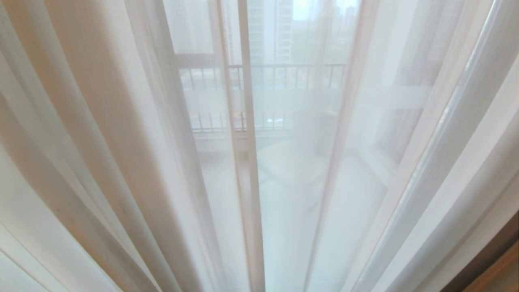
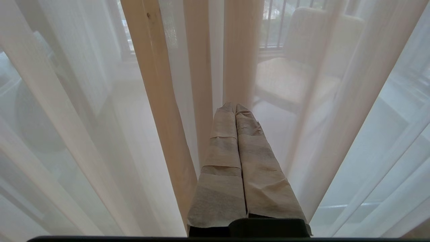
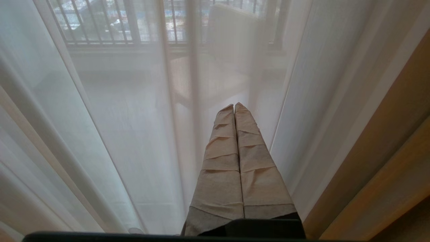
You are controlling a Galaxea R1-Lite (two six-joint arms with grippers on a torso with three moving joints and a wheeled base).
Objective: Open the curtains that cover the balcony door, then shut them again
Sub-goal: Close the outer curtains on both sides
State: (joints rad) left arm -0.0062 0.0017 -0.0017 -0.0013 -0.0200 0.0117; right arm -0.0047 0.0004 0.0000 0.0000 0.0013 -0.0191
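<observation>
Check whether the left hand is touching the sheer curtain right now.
Cannot tell. In the left wrist view the shut left hand overlaps the sheer curtain folds, but neither contact nor a gap shows plainly.

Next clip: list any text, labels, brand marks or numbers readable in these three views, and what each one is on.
None readable in any view.
The sheer curtains carry no print.
The tape-wrapped left pincer and right pincer show no marking.
The railing and chair behind the sheer are too hazy to show lettering, if any.
</observation>
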